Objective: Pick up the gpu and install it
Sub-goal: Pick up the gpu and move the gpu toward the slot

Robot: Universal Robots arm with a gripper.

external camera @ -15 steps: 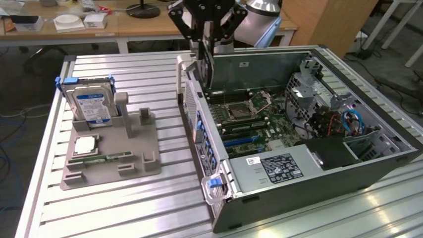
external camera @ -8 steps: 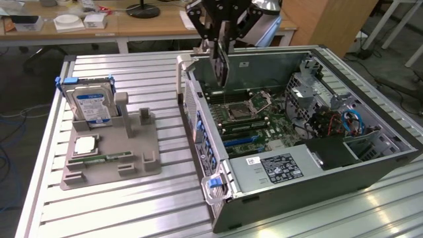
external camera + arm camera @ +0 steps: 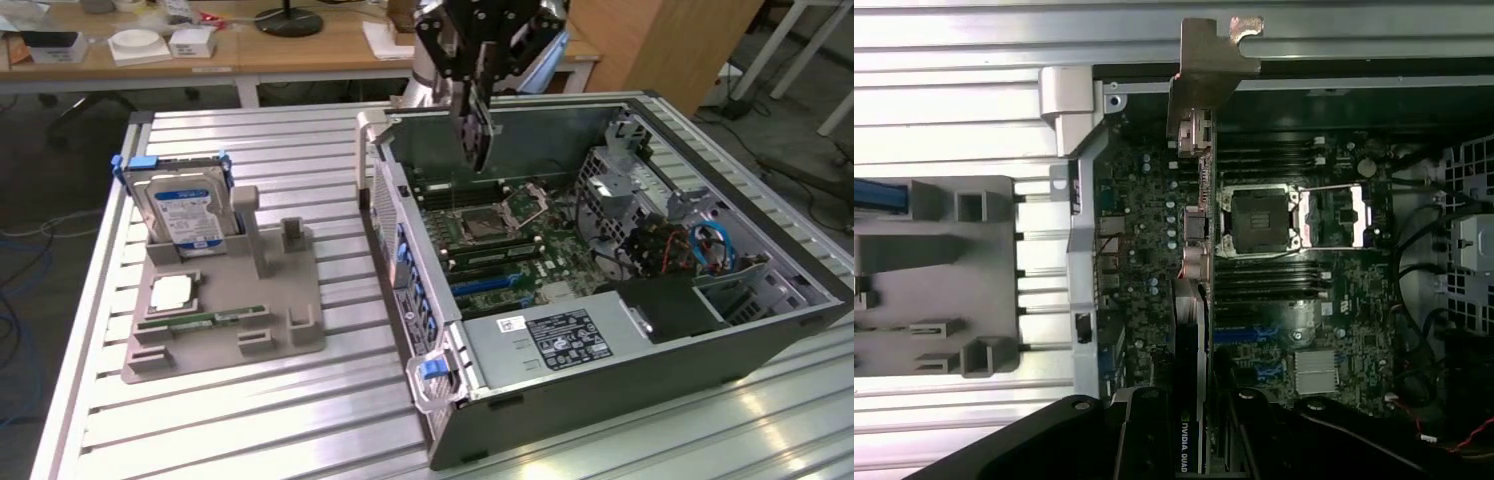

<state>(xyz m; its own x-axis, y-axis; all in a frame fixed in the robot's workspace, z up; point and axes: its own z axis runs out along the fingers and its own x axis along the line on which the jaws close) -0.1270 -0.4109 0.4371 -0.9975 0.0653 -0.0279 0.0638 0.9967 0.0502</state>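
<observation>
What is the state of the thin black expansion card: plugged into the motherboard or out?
Out. The thin black expansion card with silvery end bracket hangs on edge in the hand, above the green motherboard.

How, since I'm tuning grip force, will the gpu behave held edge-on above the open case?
Probably stiff: the gpu hangs straight from the gripper, no sag. Likely fragile: it is a thin card, so squeeze gently. Its metal bracket may snag on the case.

The thin black gpu (image 3: 475,130) hangs upright, edge-down, over the open computer case (image 3: 627,390).
</observation>
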